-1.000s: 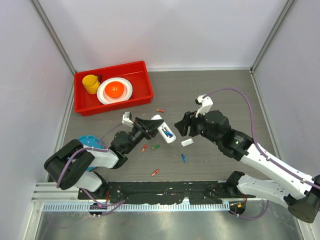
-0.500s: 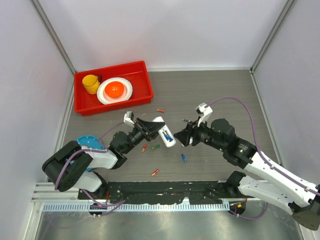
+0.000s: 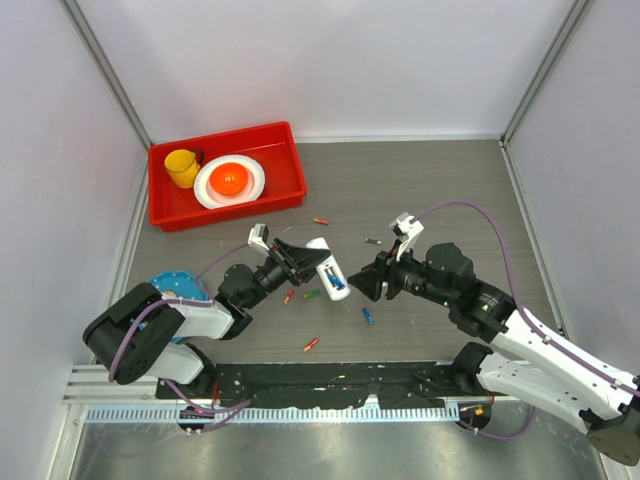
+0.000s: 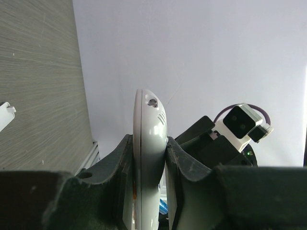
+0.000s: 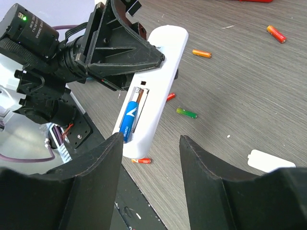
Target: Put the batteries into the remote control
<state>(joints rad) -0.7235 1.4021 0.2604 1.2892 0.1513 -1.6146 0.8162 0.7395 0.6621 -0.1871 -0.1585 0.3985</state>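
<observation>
My left gripper (image 3: pixel 305 258) is shut on the white remote control (image 3: pixel 328 268) and holds it tilted above the table, slotted back up. One blue battery (image 5: pixel 128 120) lies in the open slot. The remote stands edge-on between the jaws in the left wrist view (image 4: pixel 149 143). My right gripper (image 3: pixel 372 282) is open and empty, just right of the remote's lower end (image 5: pixel 153 91). Loose batteries lie on the table: green (image 3: pixel 312 294), red (image 3: pixel 288 296), blue (image 3: pixel 367 316), orange-red (image 3: pixel 311 345), red (image 3: pixel 320 220) and dark (image 3: pixel 373 241).
A short white cover piece (image 5: pixel 268 160) lies on the table by my right gripper. A red bin (image 3: pixel 297 170) at the back left holds a yellow cup (image 3: pixel 182 167) and a white plate (image 3: pixel 252 190) with an orange thing. A black rail runs along the near edge (image 3: pixel 330 385).
My right gripper has swung down and towards the remote's lower end, and now hides the white cover piece from above. My left gripper has kept its hold on the remote, nearly still.
</observation>
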